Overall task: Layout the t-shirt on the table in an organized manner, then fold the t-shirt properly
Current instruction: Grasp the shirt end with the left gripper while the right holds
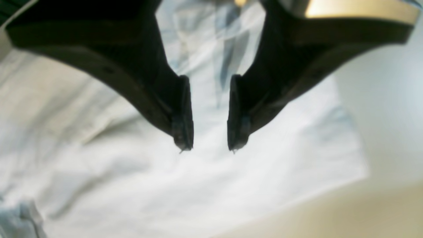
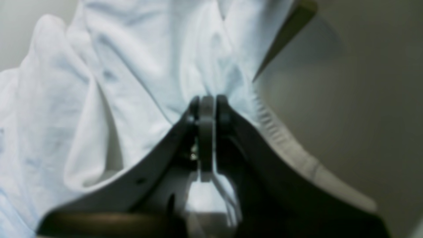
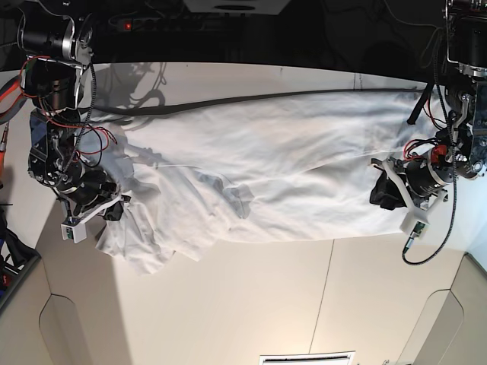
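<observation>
The white t-shirt [image 3: 281, 167] lies stretched across the far half of the table [image 3: 228, 304], smooth on the right and bunched in wrinkles at the left. At that left end my right gripper [image 3: 116, 211] is shut on a pinch of the cloth. The right wrist view shows its fingers [image 2: 207, 103] closed on a fold of the t-shirt [image 2: 138, 66] next to a ribbed edge [image 2: 274, 132]. My left gripper [image 3: 378, 194] hovers at the shirt's right end. Its jaws [image 1: 209, 148] stand open above flat cloth [image 1: 198, 185], with nothing between them.
A thin dark seam [image 3: 329, 281] runs across the bare table toward the near edge. Cables and dark equipment [image 3: 190, 19] sit behind the far edge. A bundle of red wires [image 3: 91, 141] hangs by the right arm. Bare tabletop [image 1: 380, 205] shows beside the shirt's edge.
</observation>
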Available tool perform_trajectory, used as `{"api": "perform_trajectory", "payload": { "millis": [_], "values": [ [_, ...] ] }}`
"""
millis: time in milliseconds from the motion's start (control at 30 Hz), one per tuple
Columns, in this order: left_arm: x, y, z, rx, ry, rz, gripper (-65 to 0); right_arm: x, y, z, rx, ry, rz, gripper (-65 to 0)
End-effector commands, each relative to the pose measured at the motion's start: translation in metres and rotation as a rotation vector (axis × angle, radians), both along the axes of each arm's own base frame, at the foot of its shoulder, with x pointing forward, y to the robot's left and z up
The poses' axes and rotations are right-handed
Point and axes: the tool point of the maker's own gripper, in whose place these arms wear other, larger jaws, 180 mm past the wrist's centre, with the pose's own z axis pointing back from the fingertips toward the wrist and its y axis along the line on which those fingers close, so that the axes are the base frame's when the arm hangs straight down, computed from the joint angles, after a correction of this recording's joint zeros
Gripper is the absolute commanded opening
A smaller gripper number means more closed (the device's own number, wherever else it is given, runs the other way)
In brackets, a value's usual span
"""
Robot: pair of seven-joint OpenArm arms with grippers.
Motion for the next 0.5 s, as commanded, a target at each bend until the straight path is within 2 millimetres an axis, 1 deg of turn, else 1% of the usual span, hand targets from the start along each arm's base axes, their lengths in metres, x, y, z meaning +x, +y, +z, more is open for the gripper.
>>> {"api": "perform_trajectory", "payload": {
  "millis": [0, 33, 133, 167, 200, 267, 333, 400, 467],
  "values": [
    [0.012, 0.01, 0.019, 0.002, -0.062, 0.018, -43.5, 0.018, -0.01, 0.024, -0.015, -0.074, -0.009, -65.0],
    [0.013, 0.014, 0.021, 0.003, -0.066, 0.029, -43.5, 0.02, -0.011, 0.027, -0.02, -0.085, -0.009, -64.2],
    [0.013, 0.021, 0.023, 0.007, -0.064, 0.05, -43.5, 0.028, -0.017, 0.044, -0.041, -0.132, -0.009, -48.6],
    [0.013, 0.021, 0.023, 0.007, -0.063, 0.051, -43.5, 0.031, -0.018, 0.05, -0.048, -0.147, -0.008, -44.2],
    [0.012, 0.022, 0.022, 0.008, -0.062, 0.051, -43.5, 0.033, -0.02, 0.055, -0.055, -0.165, -0.009, -41.7],
    [0.012, 0.021, 0.022, 0.003, -0.062, 0.051, -43.5, 0.037, -0.023, 0.063, -0.082, -0.19, -0.007, -41.0],
    [0.012, 0.021, 0.023, 0.0, -0.063, 0.051, -43.5, 0.038, -0.03, 0.062, -0.128, -0.201, -0.025, -41.0],
    [0.013, 0.021, 0.023, -0.002, -0.064, 0.052, -43.5, 0.036, -0.041, 0.052, -0.155, -0.18, -0.072, -41.0],
    [0.013, 0.02, 0.023, -0.002, -0.064, 0.051, -43.5, 0.03, -0.044, 0.036, -0.165, -0.147, -0.086, -41.0]
  ]
}}
